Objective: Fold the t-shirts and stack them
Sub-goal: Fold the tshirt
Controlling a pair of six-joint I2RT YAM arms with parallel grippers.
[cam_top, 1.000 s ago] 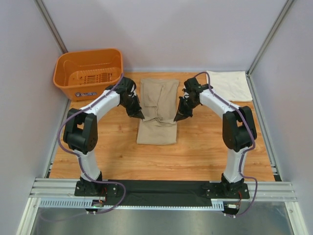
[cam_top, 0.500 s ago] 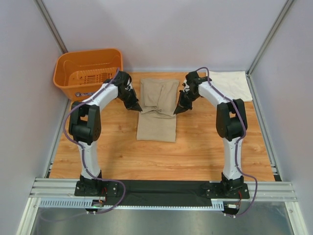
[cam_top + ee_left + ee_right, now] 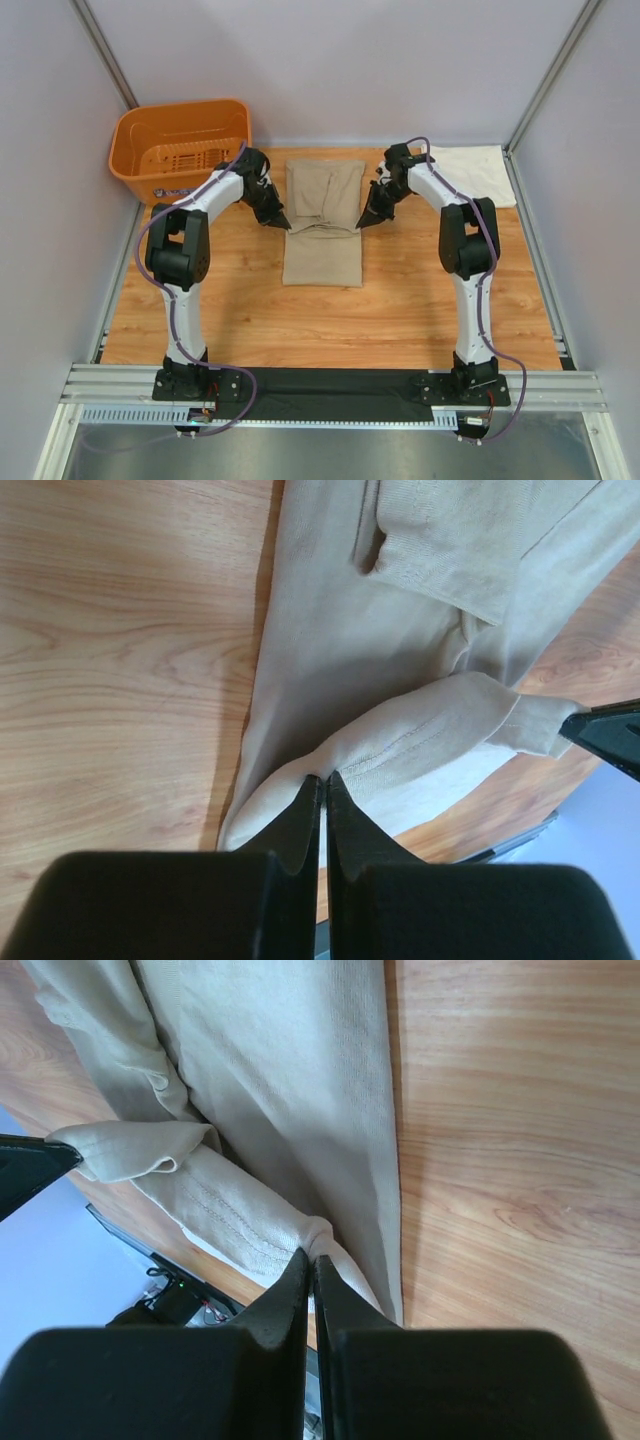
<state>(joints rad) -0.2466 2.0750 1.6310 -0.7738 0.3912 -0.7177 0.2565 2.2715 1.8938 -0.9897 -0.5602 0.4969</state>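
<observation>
From above, you have two arms, two t-shirts and one basket in sight. The tan t-shirt [image 3: 321, 262] lies lengthwise in the middle of the table [image 3: 420, 310], between the arms. The cream-white t-shirt [image 3: 474, 172] lies flat in the far right corner, well apart from the tan one. The single orange basket [image 3: 180, 150] sits in the far left corner. Your left gripper [image 3: 284, 223] meets the tan shirt's left edge and your right gripper [image 3: 361, 222] its right edge, about level with each other, with a creased band of cloth running across between them.

In the left wrist view, your left gripper [image 3: 322, 779] has both fingers pressed together on one corner of a stitched hem of the tan t-shirt [image 3: 350, 640]. The hem stretches away over the rest of the cloth to one dark tip of the right gripper [image 3: 608, 737], which pinches the other corner. Bare wood of the table [image 3: 120, 630] shows on the left.

In the right wrist view, your right gripper [image 3: 310, 1259] is likewise clamped on the tan t-shirt [image 3: 280, 1070], pinching a bunched hem corner. The same band runs to the left gripper [image 3: 30, 1167] at the frame's left edge. The table [image 3: 500, 1110] lies on the right. Only this one shirt shows in each wrist view.
</observation>
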